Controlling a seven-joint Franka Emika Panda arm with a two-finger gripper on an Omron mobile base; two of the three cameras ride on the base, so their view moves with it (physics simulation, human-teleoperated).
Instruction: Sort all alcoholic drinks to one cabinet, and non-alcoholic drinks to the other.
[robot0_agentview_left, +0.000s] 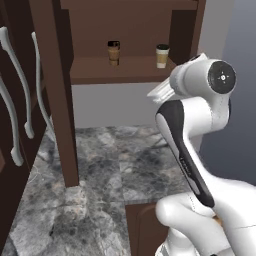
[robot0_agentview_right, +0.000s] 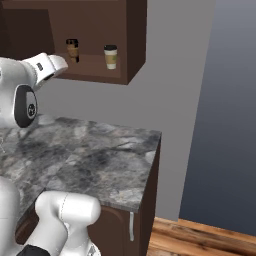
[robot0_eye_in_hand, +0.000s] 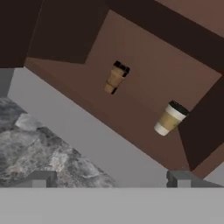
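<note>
Two non-alcoholic drinks stand upright on the shelf of the open dark brown cabinet (robot0_agentview_left: 125, 70). Both are paper cups, the left tan, the right white with a tan sleeve. The left cup (robot0_agentview_left: 114, 52) (robot0_agentview_right: 73, 50) (robot0_eye_in_hand: 115, 78) has a black lid. The right cup (robot0_agentview_left: 162, 56) (robot0_agentview_right: 110, 56) (robot0_eye_in_hand: 170, 118) stands nearer the cabinet's right wall. My gripper (robot0_eye_in_hand: 111, 179) is open with nothing between its fingertips. It is held in front of and below the shelf, apart from both cups. The white hand (robot0_agentview_left: 162, 89) (robot0_agentview_right: 47, 65) points toward the cabinet. The alcoholic drinks are out of view.
A grey marble counter (robot0_agentview_left: 115, 165) (robot0_agentview_right: 90, 155) runs under the cabinet and ends at a right edge (robot0_agentview_right: 156, 145). Dark doors with long silver handles (robot0_agentview_left: 20, 80) stand at the left. A brown upright panel (robot0_agentview_left: 62, 110) reaches down to the counter.
</note>
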